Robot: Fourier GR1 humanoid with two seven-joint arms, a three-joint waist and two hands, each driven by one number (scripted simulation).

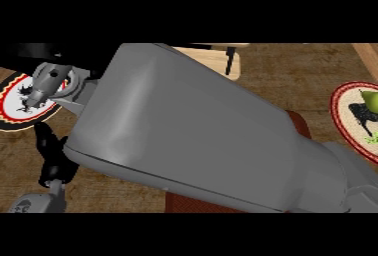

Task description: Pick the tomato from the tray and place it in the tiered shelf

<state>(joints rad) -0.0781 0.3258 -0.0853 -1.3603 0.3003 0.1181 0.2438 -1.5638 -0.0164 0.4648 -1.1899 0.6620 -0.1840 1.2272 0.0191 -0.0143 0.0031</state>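
Observation:
My right forearm, big and grey, crosses most of the head view from lower right to upper left. Its black hand shows only as a dark shape at the top left, past the wrist. The tomato is hidden. Parts of the reddish-brown tray peek out under the arm. A light wooden piece of the tiered shelf shows at the top, behind the arm. My left hand rests at the lower left edge, a black finger pointing up.
A round plate with a black and red rim lies at the left, partly behind the wrist. Another patterned plate at the right edge carries a green pear. The counter is brown wood.

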